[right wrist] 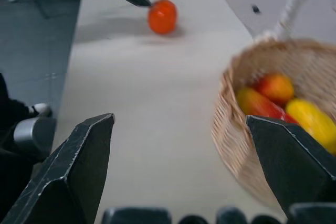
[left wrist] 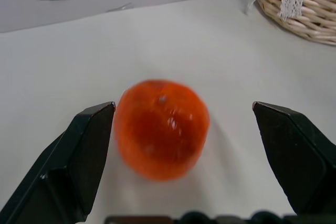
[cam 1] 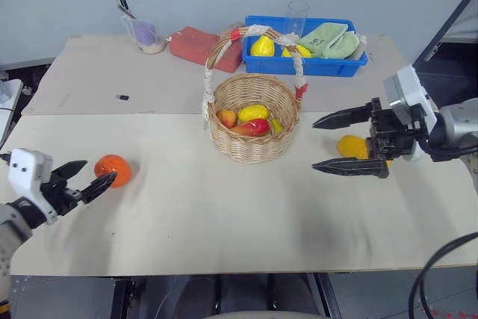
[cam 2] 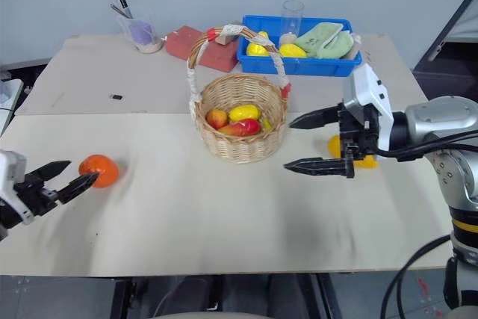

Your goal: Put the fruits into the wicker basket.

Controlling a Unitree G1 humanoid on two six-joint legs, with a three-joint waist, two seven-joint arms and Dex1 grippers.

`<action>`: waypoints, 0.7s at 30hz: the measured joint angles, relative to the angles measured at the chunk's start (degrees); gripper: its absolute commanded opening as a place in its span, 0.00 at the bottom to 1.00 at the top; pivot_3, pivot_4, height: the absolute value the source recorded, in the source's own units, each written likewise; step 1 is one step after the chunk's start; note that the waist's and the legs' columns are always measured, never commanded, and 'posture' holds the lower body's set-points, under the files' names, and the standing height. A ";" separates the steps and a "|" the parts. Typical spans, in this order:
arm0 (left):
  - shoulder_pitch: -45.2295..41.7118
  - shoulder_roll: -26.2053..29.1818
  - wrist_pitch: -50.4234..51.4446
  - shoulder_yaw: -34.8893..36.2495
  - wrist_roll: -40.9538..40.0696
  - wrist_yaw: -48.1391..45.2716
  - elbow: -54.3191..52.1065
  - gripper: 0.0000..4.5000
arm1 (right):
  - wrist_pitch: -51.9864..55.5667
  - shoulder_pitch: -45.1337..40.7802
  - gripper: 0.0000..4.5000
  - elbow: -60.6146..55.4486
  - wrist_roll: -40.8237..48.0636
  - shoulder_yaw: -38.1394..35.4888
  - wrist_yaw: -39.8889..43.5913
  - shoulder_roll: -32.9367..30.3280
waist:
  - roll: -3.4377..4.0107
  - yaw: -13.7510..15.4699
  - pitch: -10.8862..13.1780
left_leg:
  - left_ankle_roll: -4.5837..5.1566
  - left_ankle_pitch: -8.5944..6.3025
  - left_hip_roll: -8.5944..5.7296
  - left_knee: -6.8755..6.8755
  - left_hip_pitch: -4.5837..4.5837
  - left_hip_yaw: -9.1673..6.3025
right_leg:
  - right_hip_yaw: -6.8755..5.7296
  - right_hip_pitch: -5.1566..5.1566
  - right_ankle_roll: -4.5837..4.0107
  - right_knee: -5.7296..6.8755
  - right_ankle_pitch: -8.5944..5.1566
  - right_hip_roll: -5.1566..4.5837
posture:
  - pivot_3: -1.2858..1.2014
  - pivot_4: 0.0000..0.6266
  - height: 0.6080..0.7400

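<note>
A round orange fruit (cam 1: 113, 170) lies on the table at the near left. My left gripper (cam 1: 101, 170) is open right at it, and in the left wrist view the orange (left wrist: 160, 128) sits just ahead of the gap, nearer one finger. The wicker basket (cam 1: 250, 149) stands mid-table and holds several small red and yellow fruits. To its right, my right gripper (cam 1: 314, 145) hangs open above the table, pointing at the basket with nothing between its fingers. A yellow-orange mango-like fruit (cam 1: 351, 146) rests on the table behind those fingers, partly hidden.
A blue tray (cam 1: 314, 69) with yellow fruits, green cloths and a clear glass stands at the back right. A red block (cam 1: 196, 44) and a plastic cup (cam 1: 146, 35) sit at the back. A small black item (cam 1: 122, 97) lies left of the basket.
</note>
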 measured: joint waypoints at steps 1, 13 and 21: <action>-0.79 -0.01 -0.32 -0.70 0.57 0.41 0.59 1.00 | 0.00 -1.12 0.99 0.04 -0.01 0.30 -0.20 0.65 | 0.00 -0.01 0.00 | 0.00 0.00 0.00 0.00 -0.04 0.00 | 0.00 -0.05 0.00 0.01 0.00 0.01 | 0.52 0.24 1.00; -6.50 -0.79 -3.24 -6.49 4.44 2.53 9.72 1.00 | -0.03 -6.67 0.99 0.57 -1.37 5.04 -1.99 6.90 | -0.05 -0.38 -0.03 | 0.00 0.02 -0.06 0.14 -0.32 0.05 | -0.01 -0.58 0.00 0.69 0.01 -0.02 | 0.52 0.24 1.00; -7.05 -0.91 -4.39 -8.83 5.35 1.80 11.11 0.65 | -0.04 -6.67 1.00 0.41 -1.64 5.14 -2.38 7.66 | -0.06 -0.39 -0.02 | 0.00 0.02 -0.05 0.22 -0.30 0.04 | -0.01 -0.58 -0.01 0.76 0.01 0.02 | 0.52 0.24 1.00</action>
